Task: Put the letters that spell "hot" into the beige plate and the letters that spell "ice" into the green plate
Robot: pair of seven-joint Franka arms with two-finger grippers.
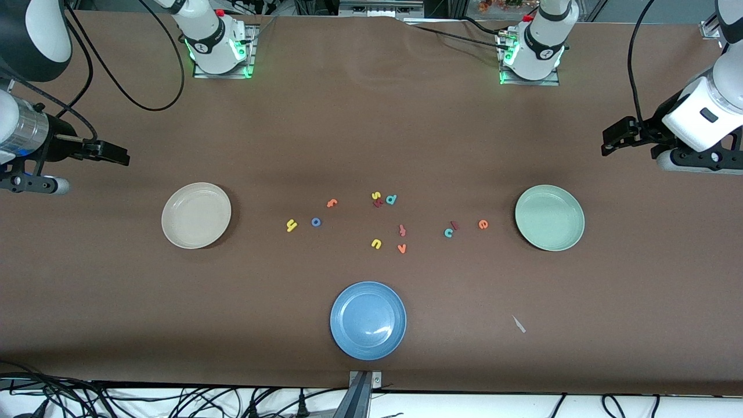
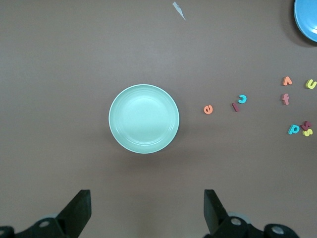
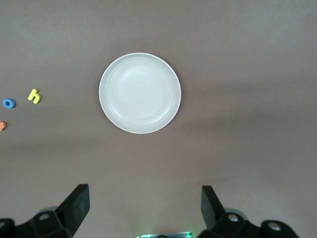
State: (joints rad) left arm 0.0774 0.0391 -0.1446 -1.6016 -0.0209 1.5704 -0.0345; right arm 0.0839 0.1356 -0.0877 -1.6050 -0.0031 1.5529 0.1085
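The beige plate (image 1: 196, 215) (image 3: 140, 93) lies bare toward the right arm's end, the green plate (image 1: 549, 217) (image 2: 143, 119) bare toward the left arm's end. Between them on the table lie the yellow h (image 1: 291, 225), blue o (image 1: 316, 222) and orange t (image 1: 331, 202). Closer to the green plate lie the dark red i (image 1: 454, 225), teal c (image 1: 448, 233) and orange e (image 1: 483, 224). My right gripper (image 1: 116, 154) (image 3: 144, 196) hangs open and empty high beside the beige plate. Beside the green plate, my left gripper (image 1: 608, 142) (image 2: 147, 198) hangs open and empty too.
A blue plate (image 1: 368, 320) sits nearest the front camera, mid-table. Other letters lie among the task ones: yellow s (image 1: 375, 195), teal d (image 1: 391, 199), f-like letter (image 1: 401, 230), yellow u (image 1: 376, 244), orange v (image 1: 401, 248). A pale scrap (image 1: 518, 324) lies near the front edge.
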